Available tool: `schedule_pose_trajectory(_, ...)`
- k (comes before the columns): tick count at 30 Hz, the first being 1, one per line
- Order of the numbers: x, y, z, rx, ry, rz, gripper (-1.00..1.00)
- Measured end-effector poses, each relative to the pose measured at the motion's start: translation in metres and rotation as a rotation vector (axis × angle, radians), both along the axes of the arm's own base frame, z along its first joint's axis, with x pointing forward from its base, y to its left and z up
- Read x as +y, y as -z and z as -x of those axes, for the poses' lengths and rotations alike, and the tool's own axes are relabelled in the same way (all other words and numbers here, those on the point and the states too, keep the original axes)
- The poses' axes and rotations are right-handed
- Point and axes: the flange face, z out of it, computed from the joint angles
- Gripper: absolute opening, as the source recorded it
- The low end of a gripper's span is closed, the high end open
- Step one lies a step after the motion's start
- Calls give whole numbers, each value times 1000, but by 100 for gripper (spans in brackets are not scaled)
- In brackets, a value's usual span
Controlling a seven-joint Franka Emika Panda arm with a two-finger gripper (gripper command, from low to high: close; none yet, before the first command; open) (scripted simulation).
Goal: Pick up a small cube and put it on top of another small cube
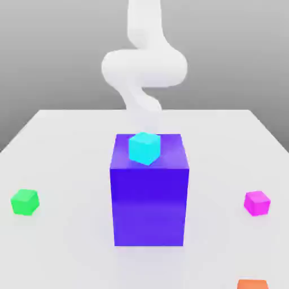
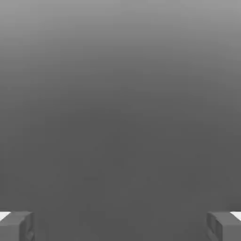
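Two cameras, one tabletop scene

The exterior view faces the white arm point(image 1: 144, 68) head-on from slightly above across the table point(image 1: 68, 147); the hand view looks past its spread fingertips point(image 2: 16, 226) onto plain grey, sharing no recognisable object with the other.

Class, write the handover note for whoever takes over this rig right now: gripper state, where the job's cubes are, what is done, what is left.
Gripper: open, nothing between its fingertips.
Magenta cube: on the white table, at the exterior view's right, apart from everything else.
Green cube: on the table at the exterior view's left, nothing on top of it.
Between them stands the big blue-violet block with a cyan cube on it; an orange cube sits at the near edge.
Done: nothing yet; neither task cube is touched.
Left: reach the magenta cube, grasp it, carry it past the block, set it on the green cube.
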Motion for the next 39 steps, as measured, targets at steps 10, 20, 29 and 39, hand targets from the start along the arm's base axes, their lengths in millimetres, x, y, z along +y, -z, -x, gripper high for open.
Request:
schedule_pose_trajectory(10,140,181,-43,225,-570,201,0)
schedule_pose_trajectory(20,255,362,31,396,-1141,442,0)
schedule_pose_trajectory(29,285,493,126,494,-1554,648,0)
schedule_pose_trajectory(39,284,541,128,499,-1562,650,-100)
